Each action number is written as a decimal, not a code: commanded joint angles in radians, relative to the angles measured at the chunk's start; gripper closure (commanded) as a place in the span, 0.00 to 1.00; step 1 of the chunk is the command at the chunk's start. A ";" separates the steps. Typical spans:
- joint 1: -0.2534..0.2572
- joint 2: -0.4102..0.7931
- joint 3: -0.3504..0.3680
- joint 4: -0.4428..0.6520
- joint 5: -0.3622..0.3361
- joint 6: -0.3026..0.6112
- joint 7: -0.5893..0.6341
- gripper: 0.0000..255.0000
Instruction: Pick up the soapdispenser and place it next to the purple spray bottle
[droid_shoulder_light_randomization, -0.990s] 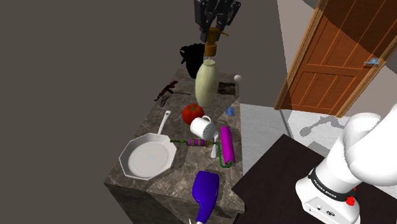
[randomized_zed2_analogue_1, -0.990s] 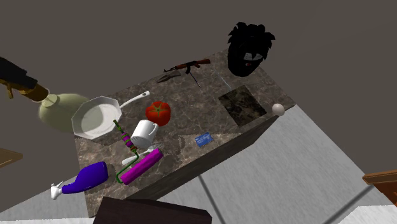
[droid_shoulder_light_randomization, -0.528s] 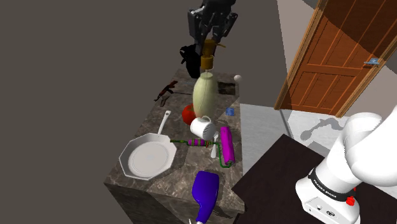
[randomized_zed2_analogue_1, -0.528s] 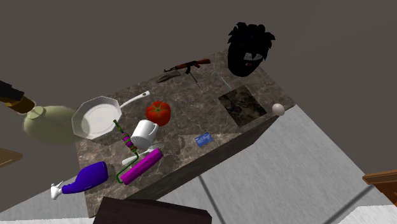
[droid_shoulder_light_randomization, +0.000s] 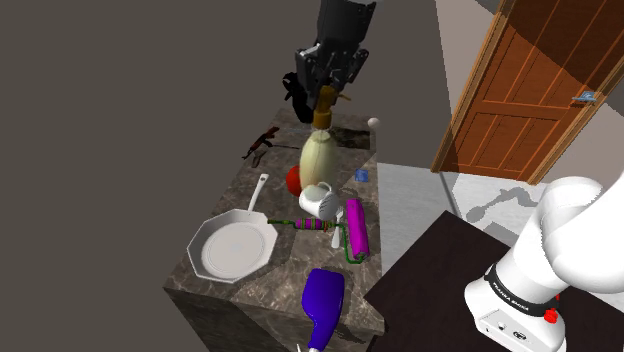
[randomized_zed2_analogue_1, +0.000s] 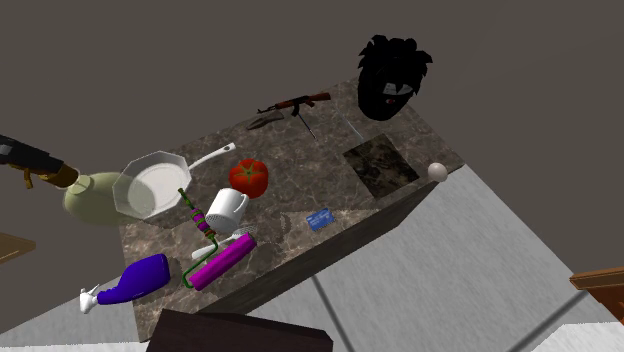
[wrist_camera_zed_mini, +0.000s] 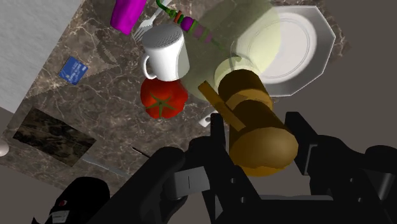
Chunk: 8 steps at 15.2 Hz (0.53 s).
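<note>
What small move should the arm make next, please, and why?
Probably carry the soap dispenser, clasped at its brown pump by the gripper, toward the purple spray bottle while keeping height: it hangs above the counter, and the white mug and magenta roller lie on the way.

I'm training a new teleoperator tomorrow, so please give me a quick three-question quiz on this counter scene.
1. True or false: the jaws of the gripper are shut on the brown pump of the soap dispenser.
2. The octagonal pan is: A black, B white, C purple.
3. Fill in: the red thing beside the white mug is a ___.
Key: 1 true; 2 B; 3 tomato.
</note>
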 joint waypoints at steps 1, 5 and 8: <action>0.001 -0.008 0.000 -0.034 0.002 0.027 0.000 1.00; 0.003 -0.019 0.000 -0.098 0.004 0.081 0.002 1.00; 0.004 -0.025 0.001 -0.145 0.006 0.121 0.003 1.00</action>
